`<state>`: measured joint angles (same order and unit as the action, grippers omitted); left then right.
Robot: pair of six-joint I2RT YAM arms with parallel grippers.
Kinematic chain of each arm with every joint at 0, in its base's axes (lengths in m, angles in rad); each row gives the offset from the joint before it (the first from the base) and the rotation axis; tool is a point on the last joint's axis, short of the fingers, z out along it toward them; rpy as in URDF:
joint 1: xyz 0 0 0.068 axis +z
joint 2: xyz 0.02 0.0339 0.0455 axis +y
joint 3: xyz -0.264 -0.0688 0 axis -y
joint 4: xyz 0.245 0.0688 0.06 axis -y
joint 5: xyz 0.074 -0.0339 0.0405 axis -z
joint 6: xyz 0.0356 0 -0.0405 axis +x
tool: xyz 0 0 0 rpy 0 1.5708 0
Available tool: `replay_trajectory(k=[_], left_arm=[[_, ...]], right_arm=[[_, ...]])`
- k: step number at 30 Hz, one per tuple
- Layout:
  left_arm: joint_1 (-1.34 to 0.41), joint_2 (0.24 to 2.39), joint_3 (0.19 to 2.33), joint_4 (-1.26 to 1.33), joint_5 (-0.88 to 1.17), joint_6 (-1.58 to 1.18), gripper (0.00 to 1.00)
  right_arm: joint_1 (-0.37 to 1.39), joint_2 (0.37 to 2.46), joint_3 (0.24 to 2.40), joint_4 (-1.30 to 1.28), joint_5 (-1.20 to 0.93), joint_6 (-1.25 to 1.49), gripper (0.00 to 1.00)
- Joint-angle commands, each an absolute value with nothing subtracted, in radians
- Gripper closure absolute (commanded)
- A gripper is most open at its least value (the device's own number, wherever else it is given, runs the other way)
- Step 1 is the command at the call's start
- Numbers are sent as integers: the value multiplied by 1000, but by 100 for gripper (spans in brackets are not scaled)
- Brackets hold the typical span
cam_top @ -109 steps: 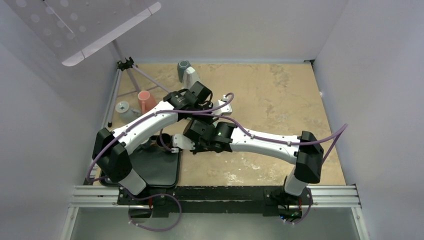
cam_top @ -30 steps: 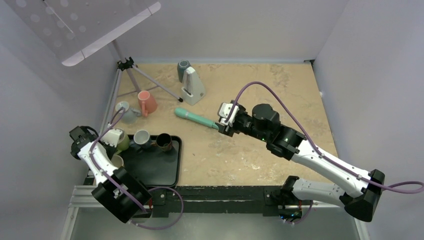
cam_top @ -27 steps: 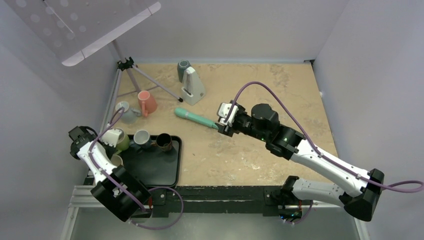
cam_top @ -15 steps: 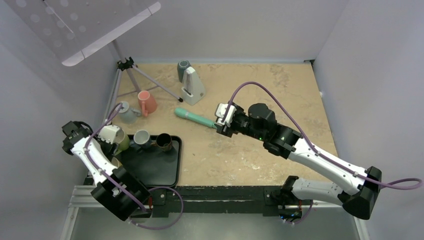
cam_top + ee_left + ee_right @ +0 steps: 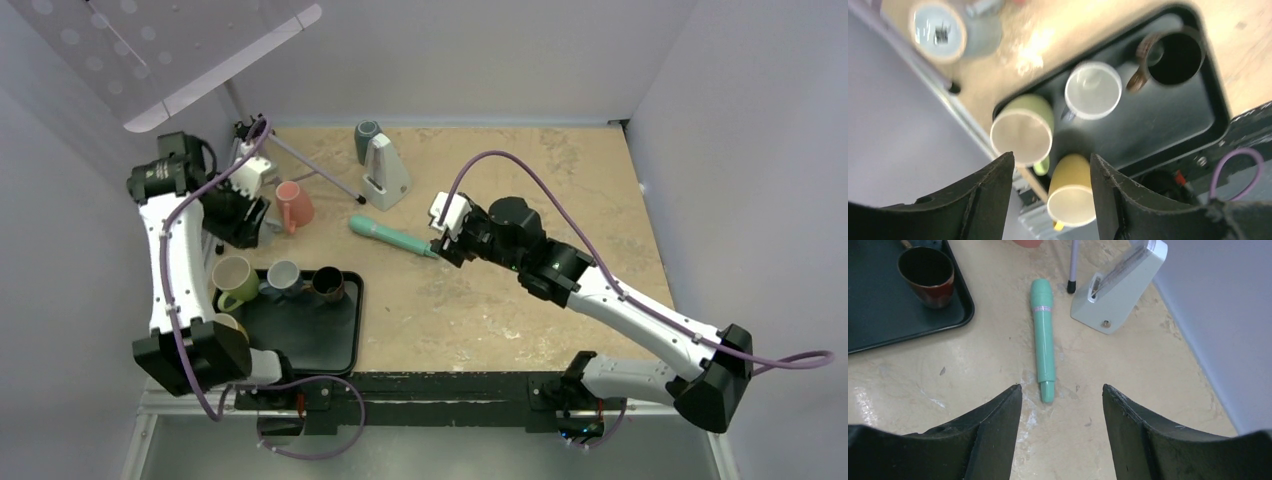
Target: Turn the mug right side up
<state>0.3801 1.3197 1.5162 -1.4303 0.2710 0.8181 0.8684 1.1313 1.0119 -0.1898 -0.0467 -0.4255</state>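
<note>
- Judging by the pale flat disc it shows, the grey mug point(image 5: 938, 30) looks inverted, though blur leaves that unsure. It stands on the desk point(image 5: 560, 170), just outside the tray point(image 5: 1163, 130).
- It is likely glazed ceramic: stiff, fairly light, slippery, and liable to chip if dropped. Pinching across its wall or at the handle should serve best.
- The left gripper point(image 5: 1050, 159) hangs high, jaws spread and empty. The mug lies well apart from it, up and left in the wrist view.
- The right gripper point(image 5: 1062, 390), also spread and empty, hovers over a teal marker point(image 5: 1043, 335), away from the mug.
</note>
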Motion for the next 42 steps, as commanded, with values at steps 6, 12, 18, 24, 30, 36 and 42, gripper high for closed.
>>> replay_trajectory(k=[6, 12, 18, 24, 30, 36, 42], left_arm=[[67, 1533, 1589, -1191, 202, 422, 38], [65, 1583, 1471, -853, 88, 407, 33], [70, 1700, 1422, -760, 20, 369, 37], [71, 1807, 1420, -682, 8, 332, 43], [71, 1871, 1433, -649, 13, 331, 48], [76, 1895, 1422, -626, 4, 305, 79], [84, 1856, 1403, -602, 18, 289, 100]], right_arm=[[760, 1157, 978, -86, -81, -316, 38], [731, 1186, 1005, -91, -70, -310, 38], [723, 1208, 1032, -100, -40, -287, 38], [724, 1239, 1067, -105, -40, -266, 38], [723, 1273, 1092, -99, -37, -227, 38], [724, 1282, 1091, -88, -14, -146, 39], [723, 1240, 1066, -95, -3, -120, 39]])
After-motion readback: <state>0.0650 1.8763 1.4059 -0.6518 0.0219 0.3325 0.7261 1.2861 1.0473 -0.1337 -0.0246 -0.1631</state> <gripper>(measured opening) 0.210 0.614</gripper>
